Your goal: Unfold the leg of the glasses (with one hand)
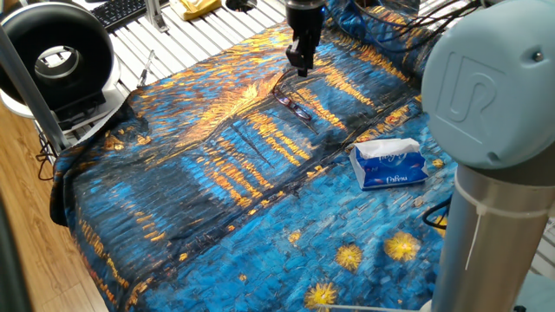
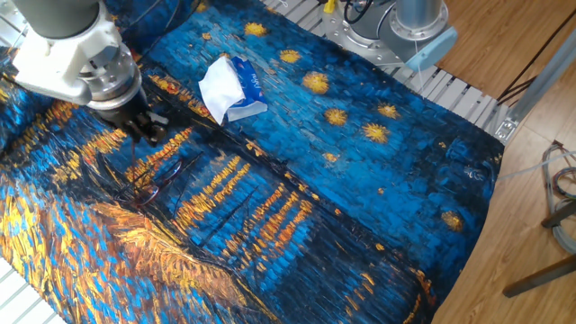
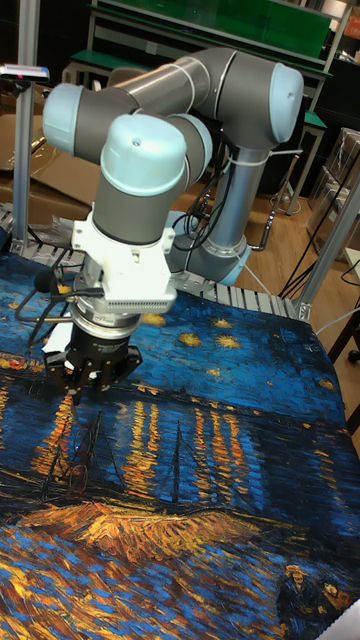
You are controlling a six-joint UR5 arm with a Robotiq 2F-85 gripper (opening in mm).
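The glasses point(image 1: 296, 107) lie on the painted blue and orange cloth, a small dark wire frame seen also in the other fixed view point(image 2: 155, 185). The leg point(image 1: 284, 85) shows as a thin dark wire rising from the frame toward my gripper point(image 1: 300, 70). The gripper hangs just above and behind the frame, fingers close together, apparently pinching the leg's point(image 2: 135, 162) free end. The other fixed view has the gripper point(image 2: 144, 137) at upper left. In the tall view the gripper point(image 3: 85, 388) points down at the cloth and the glasses are faintly visible below it.
A blue tissue pack point(image 1: 389, 165) lies to the right of the glasses, also in the other fixed view point(image 2: 230, 87). A black ring-shaped fan point(image 1: 57, 61) and a keyboard point(image 1: 118, 10) stand beyond the cloth's far left. The arm's base point(image 2: 409, 25) stands at the table's edge.
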